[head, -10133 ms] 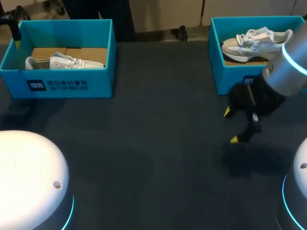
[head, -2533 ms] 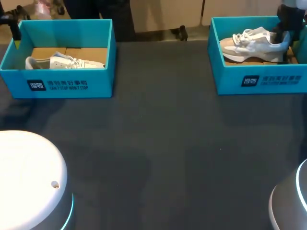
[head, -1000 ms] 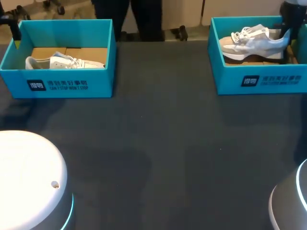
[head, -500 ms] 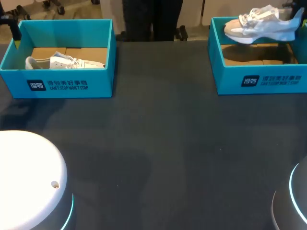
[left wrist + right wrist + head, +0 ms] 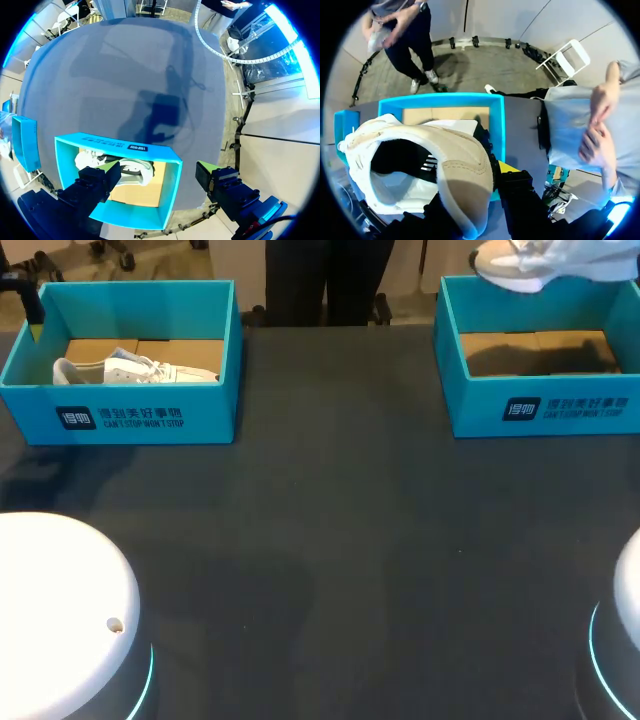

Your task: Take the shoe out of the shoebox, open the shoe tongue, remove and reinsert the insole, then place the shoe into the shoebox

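Over the far right corner of the surface [image 5: 330, 540], the shoe [image 5: 545, 262] hangs clear above its shoebox [image 5: 540, 405], heel clamped between the fingers of the right end effector [image 5: 479, 194]. The take-out looks as good as done; tongue, insole and the return are all to come. Half a second back the shoe barely cleared the rim, and it has climbed since. The left end effector [image 5: 157, 170] hangs spread wide above the other shoebox [image 5: 116, 146].

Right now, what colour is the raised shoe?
White with beige panels; the shoe shows best in the right wrist view.
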